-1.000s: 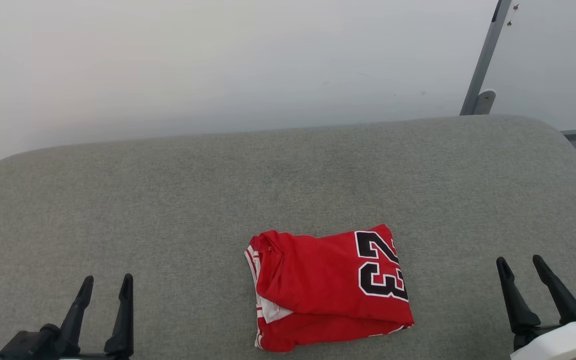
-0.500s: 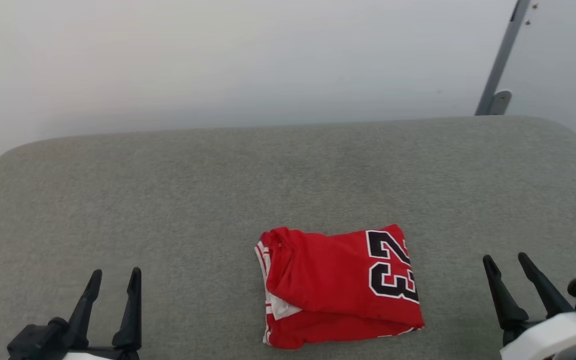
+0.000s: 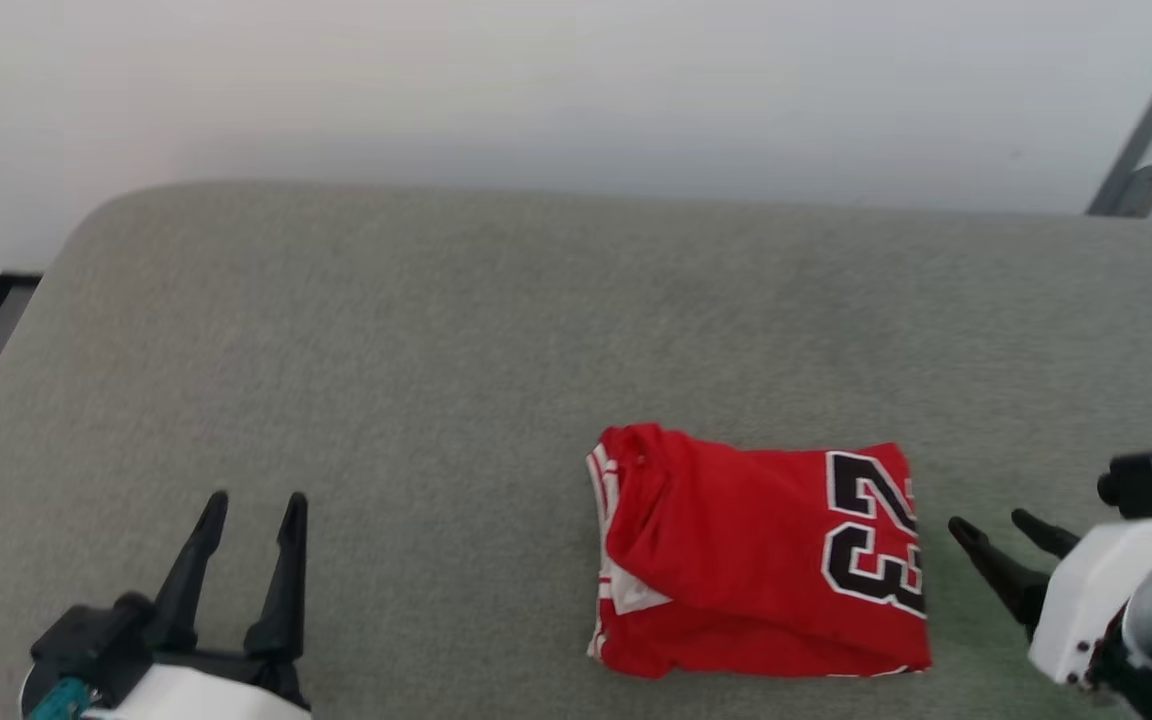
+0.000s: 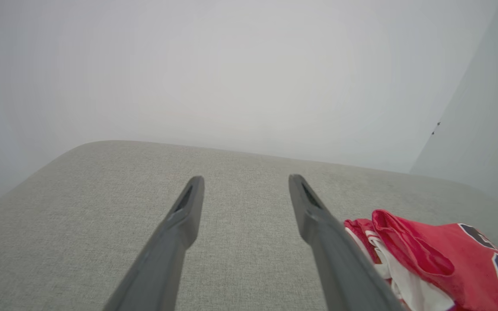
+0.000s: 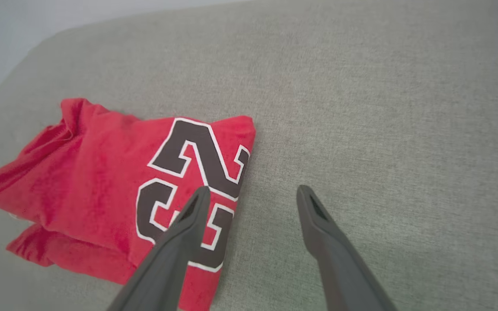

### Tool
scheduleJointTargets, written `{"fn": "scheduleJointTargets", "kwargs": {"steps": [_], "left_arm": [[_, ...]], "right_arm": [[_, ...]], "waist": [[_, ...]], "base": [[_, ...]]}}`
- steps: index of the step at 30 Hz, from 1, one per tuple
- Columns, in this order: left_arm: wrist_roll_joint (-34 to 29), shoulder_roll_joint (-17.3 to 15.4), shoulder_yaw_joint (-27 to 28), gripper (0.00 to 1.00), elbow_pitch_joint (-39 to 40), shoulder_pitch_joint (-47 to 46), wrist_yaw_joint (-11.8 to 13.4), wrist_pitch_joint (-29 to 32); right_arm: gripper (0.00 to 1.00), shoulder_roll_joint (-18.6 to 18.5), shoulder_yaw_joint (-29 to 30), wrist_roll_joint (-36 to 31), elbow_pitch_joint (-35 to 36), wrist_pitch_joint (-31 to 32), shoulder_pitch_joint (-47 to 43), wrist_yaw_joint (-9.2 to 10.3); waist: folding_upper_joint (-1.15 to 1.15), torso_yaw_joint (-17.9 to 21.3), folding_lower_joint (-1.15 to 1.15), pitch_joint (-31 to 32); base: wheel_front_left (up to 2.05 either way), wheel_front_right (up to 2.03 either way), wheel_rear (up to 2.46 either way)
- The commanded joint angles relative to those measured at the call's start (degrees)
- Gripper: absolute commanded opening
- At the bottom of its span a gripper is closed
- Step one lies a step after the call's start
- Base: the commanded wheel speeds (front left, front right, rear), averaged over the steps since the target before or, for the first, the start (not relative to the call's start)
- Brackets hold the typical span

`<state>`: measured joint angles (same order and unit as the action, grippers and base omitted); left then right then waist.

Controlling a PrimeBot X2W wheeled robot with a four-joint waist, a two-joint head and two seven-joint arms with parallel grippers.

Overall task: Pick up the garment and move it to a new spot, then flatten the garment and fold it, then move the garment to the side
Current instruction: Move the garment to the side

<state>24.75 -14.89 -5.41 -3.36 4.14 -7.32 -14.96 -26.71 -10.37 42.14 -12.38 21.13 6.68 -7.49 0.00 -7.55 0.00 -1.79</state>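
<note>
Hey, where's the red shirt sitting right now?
In the head view the folded garment lies on the grey cushion, right of centre, just left of the open right gripper.

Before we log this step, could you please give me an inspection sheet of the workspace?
Surface: grey fabric cushion, rounded corners.
Job's things: garment folded, lying on the cushion, "23" print facing up.
Clutter: nothing seen.
Grippers: left gripper jaws open, apart from the garment; right gripper jaws open, beside its printed edge, holding nothing.
Cables: nothing seen.
Surroundings: pale wall behind; grey metal post at far right.
</note>
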Motion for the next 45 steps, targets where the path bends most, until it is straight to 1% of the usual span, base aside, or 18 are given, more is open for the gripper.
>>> {"fn": "scheduleJointTargets", "kwargs": {"steps": [1,6,11,12,16,17,20,21,22,26,31,32,38,42,45], "left_arm": [[0.3,0.1,-0.3,1.0,0.4,-1.4,-0.2,-0.3],[0.5,0.9,-1.7,1.0,0.4,-3.8,-0.2,-0.3],[0.6,1.5,-3.2,1.0,-0.3,-5.6,-0.2,-0.3],[0.6,1.5,-3.2,1.0,-0.3,-5.6,-0.2,-0.3],[1.0,1.9,-3.7,1.0,-0.8,-6.7,-0.2,-0.3],[1.2,2.2,-3.8,1.0,-1.0,-6.8,-0.2,-0.3],[1.3,2.3,-4.1,1.0,-1.3,-7.6,-0.2,-0.3],[1.5,2.4,-4.2,1.0,-1.4,-7.9,-0.2,-0.3],[1.7,2.5,-4.1,1.0,-1.4,-8.3,-0.2,-0.3],[2.4,2.2,-3.9,1.0,-2.0,-9.8,-0.2,-0.3],[3.2,1.3,-4.0,1.0,-2.1,-11.6,-0.2,-0.3],[3.6,1.2,-3.9,1.0,-2.3,-12.6,-0.2,-0.3],[3.8,0.6,-5.5,1.0,-1.8,-15.7,-0.2,-0.3],[3.0,0.7,-7.8,1.0,-1.3,-18.2,-0.2,-0.3],[3.3,0.1,-9.9,1.0,-1.6,-20.8,-0.2,-0.3]], "right_arm": [[1.0,-0.7,-0.5,0.7,-0.1,2.4,1.5,-0.01],[1.0,-2.9,-2.8,1.7,0.2,10.6,4.7,-0.01],[1.0,-3.0,-5.3,2.2,-2.0,17.7,6.6,-0.01],[1.0,-3.0,-5.3,2.2,-2.0,17.7,6.6,-0.01],[1.0,-0.9,-8.1,2.6,-4.8,23.0,7.5,-0.02],[1.0,0.1,-8.5,3.2,-5.5,24.0,7.8,-0.02],[1.0,1.4,-10.3,3.6,-6.8,25.8,8.8,-0.16],[0.36,1.6,-10.7,3.7,-6.7,25.8,9.5,-0.16],[0.0,1.4,-10.8,3.5,-6.5,25.4,10.2,-0.16],[0.0,-0.2,-9.4,3.5,-5.6,24.2,12.2,-0.12],[0.0,-2.8,-7.5,2.9,-3.3,23.9,15.4,0.05],[0.0,-3.8,-6.9,2.4,-2.1,23.8,16.2,0.05],[0.0,-6.8,-4.9,1.3,-0.5,22.9,19.7,0.0],[0.0,-9.0,-4.0,0.9,-0.2,21.8,22.5,0.0],[0.0,-10.2,-3.2,-0.2,-0.8,20.8,25.0,0.0]], "waist": [[0.0,-2.1,0.0,-2.4],[0.0,-4.4,0.0,-5.7],[0.0,-6.2,0.0,-8.0],[0.0,-6.2,0.0,-8.0],[0.0,-6.9,0.0,-9.1],[0.0,-7.0,0.0,-9.3],[0.0,-7.2,0.0,-9.9],[0.0,-7.2,0.0,-10.1],[0.0,-7.2,0.0,-10.3],[0.0,-6.6,0.0,-10.8],[0.0,-4.3,0.0,-11.3],[0.0,-3.2,0.0,-11.7],[0.0,1.1,0.0,-13.1],[0.0,4.4,0.0,-14.6],[0.0,6.7,0.0,-15.8]], "base": [[0.0,0.0,0.0],[0.0,0.0,0.0],[0.0,0.0,0.0],[0.0,0.0,0.0],[0.0,0.0,0.0],[0.0,0.0,0.0],[0.0,0.0,0.0],[0.0,0.0,0.0],[0.0,0.0,0.0],[0.0,0.0,0.0],[0.0,0.0,0.0],[0.0,0.0,0.0],[0.0,0.0,0.0],[0.0,0.0,0.0],[0.0,0.0,0.0]]}}
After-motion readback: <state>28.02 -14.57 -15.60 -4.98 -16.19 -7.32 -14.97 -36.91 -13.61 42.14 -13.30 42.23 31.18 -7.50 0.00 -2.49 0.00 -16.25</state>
